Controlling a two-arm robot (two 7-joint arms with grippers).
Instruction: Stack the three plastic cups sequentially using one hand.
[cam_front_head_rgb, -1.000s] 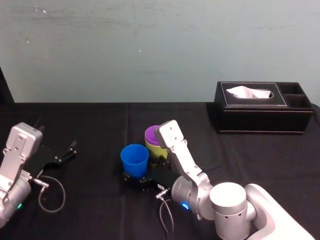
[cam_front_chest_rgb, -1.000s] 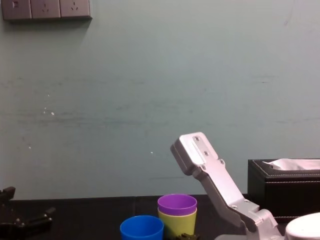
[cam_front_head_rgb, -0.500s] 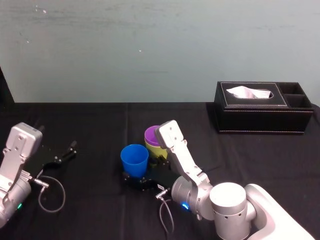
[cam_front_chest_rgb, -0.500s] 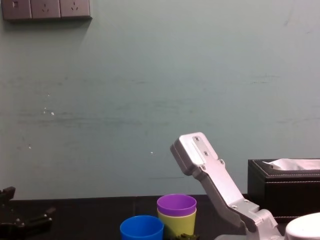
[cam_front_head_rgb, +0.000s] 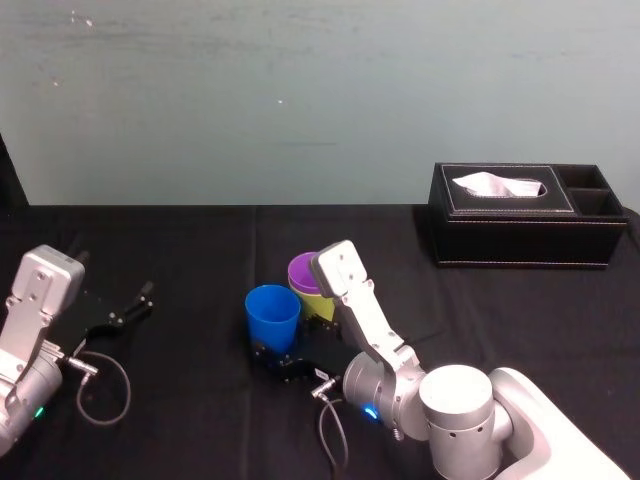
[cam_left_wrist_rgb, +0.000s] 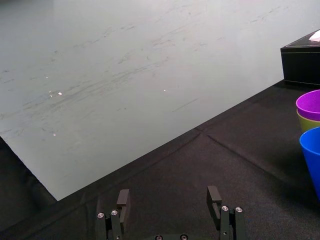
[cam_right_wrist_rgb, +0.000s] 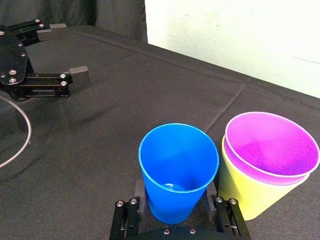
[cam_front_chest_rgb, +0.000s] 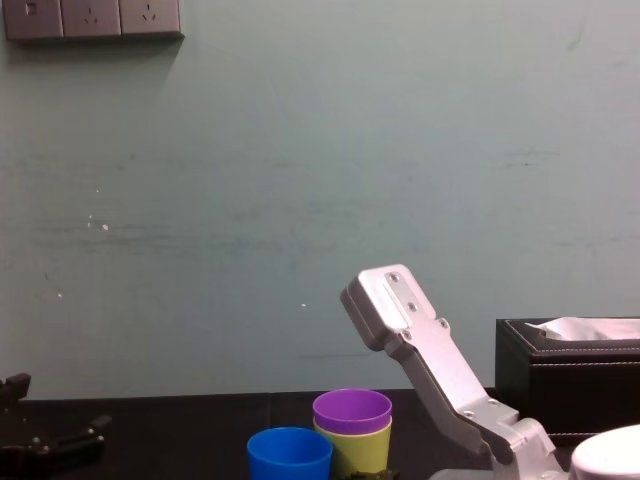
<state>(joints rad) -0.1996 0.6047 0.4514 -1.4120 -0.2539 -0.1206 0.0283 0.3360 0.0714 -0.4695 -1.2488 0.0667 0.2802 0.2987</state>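
Right wrist view, near to far: the right gripper (cam_right_wrist_rgb: 176, 197) presses its fingers on both lower sides of the upright blue cup (cam_right_wrist_rgb: 178, 165). Just beside it, the purple cup (cam_right_wrist_rgb: 272, 145) sits inside the yellow-green cup (cam_right_wrist_rgb: 250, 192). Farther off, the left gripper (cam_right_wrist_rgb: 67, 52) hovers over the black table (cam_right_wrist_rgb: 100, 125), fingers apart and empty.

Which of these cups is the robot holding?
The blue tapered plastic cup, gripped by the right end effector; the purple plastic cup nests in the yellow-green one.
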